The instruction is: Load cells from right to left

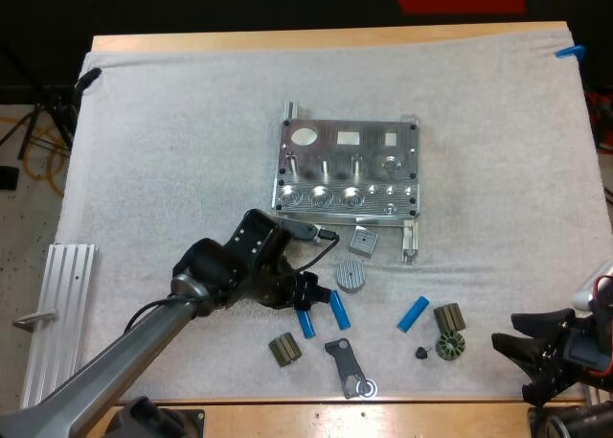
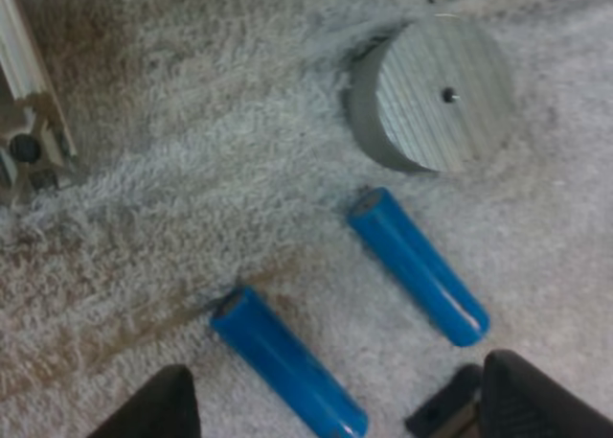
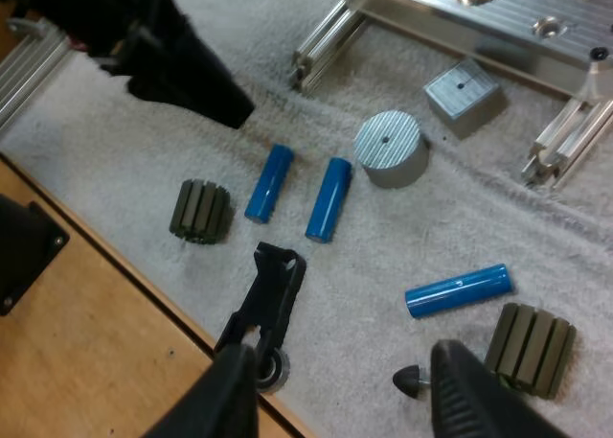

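The metal fixture (image 1: 350, 170) lies mid-mat, with its row of round holes on the near side. Two blue cylinders (image 1: 305, 321) (image 1: 340, 311) lie side by side in front of it. My left gripper (image 1: 308, 299) hovers just above them, open, and in the left wrist view its fingers (image 2: 536, 400) stand apart around the nearer cylinder (image 2: 287, 361), with the other cylinder (image 2: 417, 265) beside it. A third blue cylinder (image 1: 414, 313) (image 3: 457, 290) lies further right. My right gripper (image 1: 514, 366) (image 3: 340, 361) waits open at the mat's near right, holding nothing.
A round metal disc (image 1: 351, 275) and a small square block (image 1: 363, 241) sit by the fixture's near edge. Ribbed dark parts (image 1: 283, 349) (image 1: 448, 317), a gear (image 1: 449, 344), a small cone (image 1: 421, 352) and a black bracket (image 1: 347, 366) lie along the front. A silver rail (image 1: 57, 313) lies at the left.
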